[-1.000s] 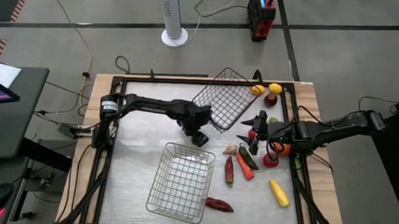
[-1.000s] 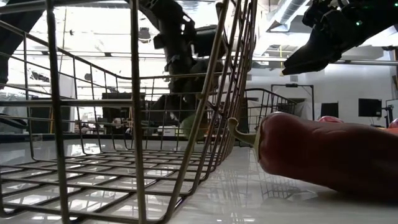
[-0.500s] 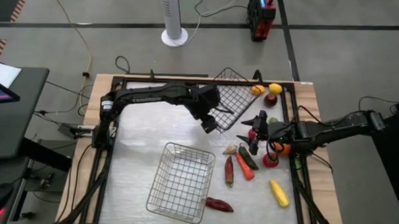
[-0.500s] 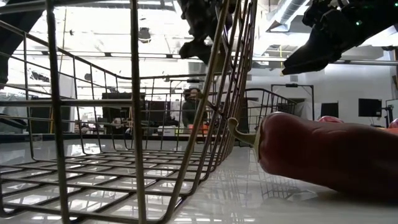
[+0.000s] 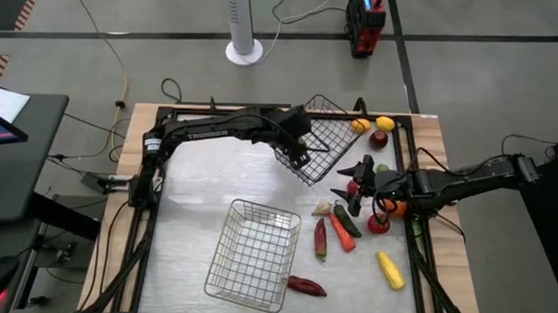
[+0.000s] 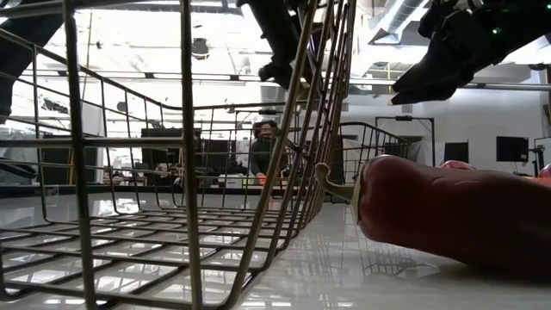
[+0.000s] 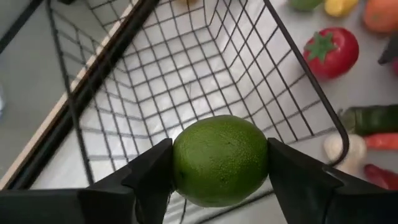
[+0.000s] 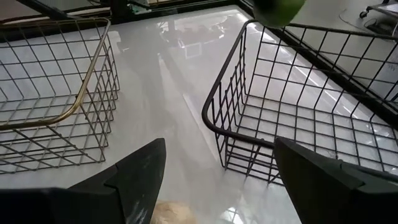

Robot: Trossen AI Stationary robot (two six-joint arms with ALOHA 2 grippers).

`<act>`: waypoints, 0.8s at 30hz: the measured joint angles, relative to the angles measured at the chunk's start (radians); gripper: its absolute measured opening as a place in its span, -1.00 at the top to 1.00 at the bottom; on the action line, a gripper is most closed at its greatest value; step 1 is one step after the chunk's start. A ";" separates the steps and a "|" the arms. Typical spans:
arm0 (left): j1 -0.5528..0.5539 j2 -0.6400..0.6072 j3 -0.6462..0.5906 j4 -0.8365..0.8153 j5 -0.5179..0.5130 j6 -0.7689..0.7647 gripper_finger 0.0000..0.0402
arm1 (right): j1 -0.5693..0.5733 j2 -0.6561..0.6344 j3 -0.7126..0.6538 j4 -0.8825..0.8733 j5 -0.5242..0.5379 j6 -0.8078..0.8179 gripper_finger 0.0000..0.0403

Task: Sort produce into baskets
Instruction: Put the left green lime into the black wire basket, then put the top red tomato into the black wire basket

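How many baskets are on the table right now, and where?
2. One basket sits at the near middle of the table. The other basket is at the far edge, with the left gripper holding a green lime over its rim.

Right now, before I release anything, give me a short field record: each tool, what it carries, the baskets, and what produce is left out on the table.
left tool: shut on the lime, held over the far basket
right tool: open, carrying nothing, waiting near the table's right edge
far basket: no produce seen in it
near basket: no produce seen in it
loose produce: tomato, yellow long piece, dark red pepper, several more along the right side
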 joint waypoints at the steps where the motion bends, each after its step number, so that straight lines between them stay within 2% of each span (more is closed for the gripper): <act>1: 0.006 0.009 0.000 0.005 0.018 0.002 -0.16 | 0.000 0.000 0.000 -0.004 -0.003 0.010 -0.62; 5: 0.014 0.056 -0.002 -0.003 0.075 0.024 -0.30 | 0.010 0.000 0.000 -0.021 -0.009 0.044 -0.62; 11: 0.002 0.072 -0.002 -0.004 0.066 0.104 -0.50 | 0.018 0.000 0.017 -0.061 -0.010 0.066 -0.62; 16: -0.044 0.037 -0.002 -0.001 -0.022 0.221 -0.50 | 0.018 0.024 0.088 -0.255 -0.012 0.108 -0.62; 18: -0.071 0.021 -0.001 0.024 -0.057 0.270 -0.47 | 0.020 0.057 0.095 -0.283 -0.033 0.111 -0.62; 21: -0.110 0.016 -0.001 0.085 -0.048 0.322 -0.43 | 0.020 0.129 0.096 -0.280 -0.113 0.117 -0.62; 24: -0.148 0.018 -0.001 0.143 -0.024 0.370 -0.39 | 0.026 0.190 0.096 -0.279 -0.129 0.127 -0.62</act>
